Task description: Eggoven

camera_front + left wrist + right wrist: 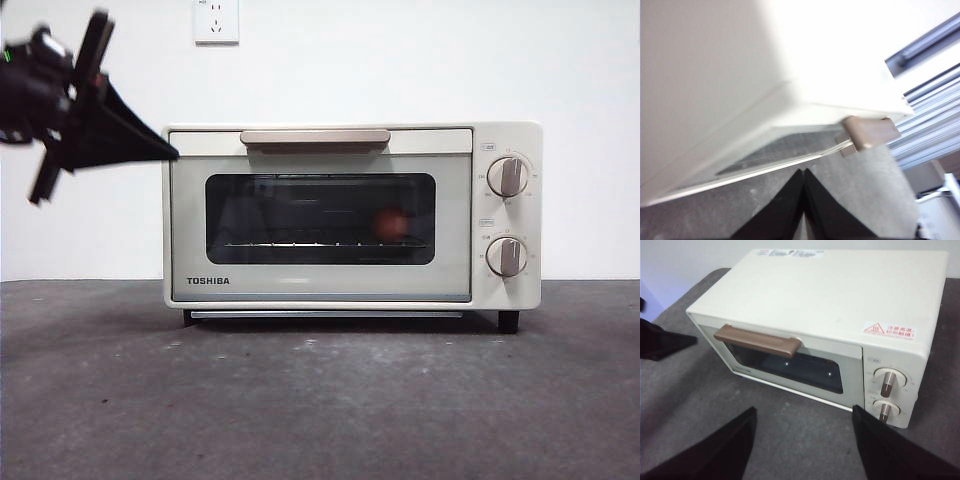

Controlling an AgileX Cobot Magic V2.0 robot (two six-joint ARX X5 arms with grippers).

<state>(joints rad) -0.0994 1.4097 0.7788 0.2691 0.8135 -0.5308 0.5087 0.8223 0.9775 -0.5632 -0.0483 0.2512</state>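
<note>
The left tool [165,153], clenched on nothing, hangs at the upper left corner of the closed toaster oven [320,225]; the right tool [802,440] waits released. The egg [392,222] lies inside on the rack. The left arm should retreat sideways without bumping the handle [315,137].

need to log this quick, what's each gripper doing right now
Left gripper: shut, holding nothing, beside the oven door's left top corner.
Right gripper: open, empty, back from the oven.
</note>
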